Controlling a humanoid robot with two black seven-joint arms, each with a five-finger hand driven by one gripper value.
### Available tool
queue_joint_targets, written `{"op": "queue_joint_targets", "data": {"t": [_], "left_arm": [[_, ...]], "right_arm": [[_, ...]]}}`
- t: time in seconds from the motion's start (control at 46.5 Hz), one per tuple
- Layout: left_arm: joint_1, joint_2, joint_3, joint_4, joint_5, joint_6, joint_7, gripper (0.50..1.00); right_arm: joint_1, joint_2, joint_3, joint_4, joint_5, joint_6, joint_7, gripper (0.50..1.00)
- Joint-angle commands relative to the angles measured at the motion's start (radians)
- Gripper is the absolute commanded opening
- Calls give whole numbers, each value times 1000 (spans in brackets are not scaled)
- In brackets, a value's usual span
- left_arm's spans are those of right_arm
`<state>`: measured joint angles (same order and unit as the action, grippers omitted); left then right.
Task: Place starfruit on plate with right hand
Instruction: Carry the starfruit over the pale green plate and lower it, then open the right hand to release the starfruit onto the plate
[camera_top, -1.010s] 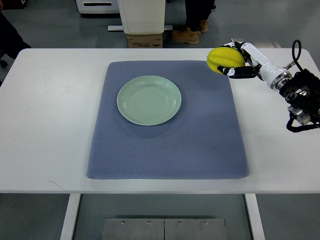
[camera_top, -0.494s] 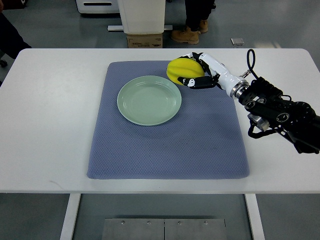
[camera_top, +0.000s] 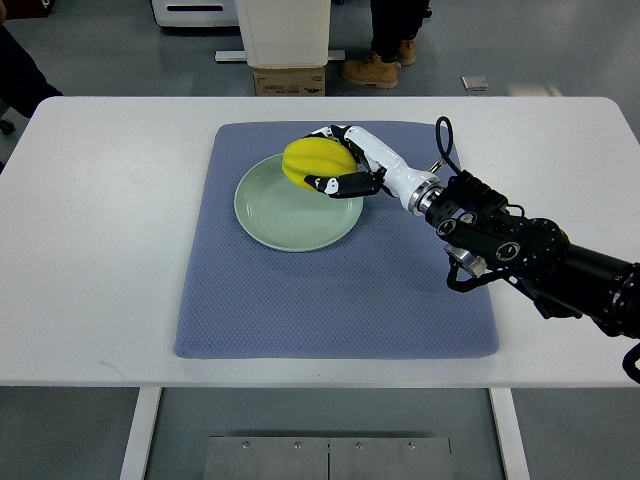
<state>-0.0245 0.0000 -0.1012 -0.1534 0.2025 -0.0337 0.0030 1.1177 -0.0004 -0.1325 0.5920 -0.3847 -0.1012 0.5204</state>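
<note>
White table (camera_top: 110, 250) carries a blue mat (camera_top: 330, 300) with a green plate (camera_top: 285, 215). Over the plate's 1 o'clock rim, the starfruit (camera_top: 315, 163) sits clamped in the right hand (camera_top: 345, 165). Half a second earlier it hung beyond the rim. The arm reaches in from 4 o'clock.

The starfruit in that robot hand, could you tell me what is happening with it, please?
The right hand grips the yellow starfruit and holds it over the far right part of the green plate, which sits on a blue mat. The fruit is not yet released. The left arm is out of view.
</note>
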Motion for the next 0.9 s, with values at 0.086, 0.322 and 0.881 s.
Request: {"op": "queue_joint_targets", "data": {"t": [0.086, 0.322, 0.881], "left_arm": [[0, 0, 0, 0, 0, 0, 0, 1000], [0, 0, 0, 0, 0, 0, 0, 1000], [0, 0, 0, 0, 0, 0, 0, 1000]], "right_arm": [[-27, 0, -1, 0, 0, -2, -3, 569], [-52, 0, -4, 0, -3, -2, -3, 635], [-52, 0, 1, 3, -2, -3, -3, 983]]}}
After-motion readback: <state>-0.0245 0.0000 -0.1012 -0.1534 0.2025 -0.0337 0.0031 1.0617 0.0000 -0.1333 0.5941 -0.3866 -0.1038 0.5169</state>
